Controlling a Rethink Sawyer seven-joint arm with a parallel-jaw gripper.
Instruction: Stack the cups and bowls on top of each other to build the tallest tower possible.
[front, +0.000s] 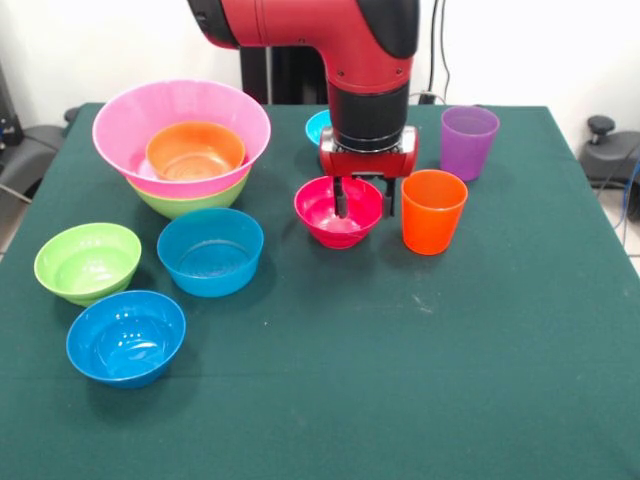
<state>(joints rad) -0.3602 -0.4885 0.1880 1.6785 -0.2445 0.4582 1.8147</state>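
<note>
The gripper (365, 197) is seen lowered over the glossy magenta-red round plastic bowl (339, 212) near the table centre. Its dark fingers (342, 199) are spread, one inside the bowl and one outside its rim at 3 o'clock. The translucent orange plastic tumbler (433, 211) stands just beside, at 3 o'clock of this bowl; the translucent purple tumbler (468, 141) is placed at 1 o'clock. At 10 o'clock the tower (185, 150) is found: a lime green bowl below, a huge pink bowl above, an orange bowl inside. A cyan bowl (316, 125) is partly hidden behind the arm.
</note>
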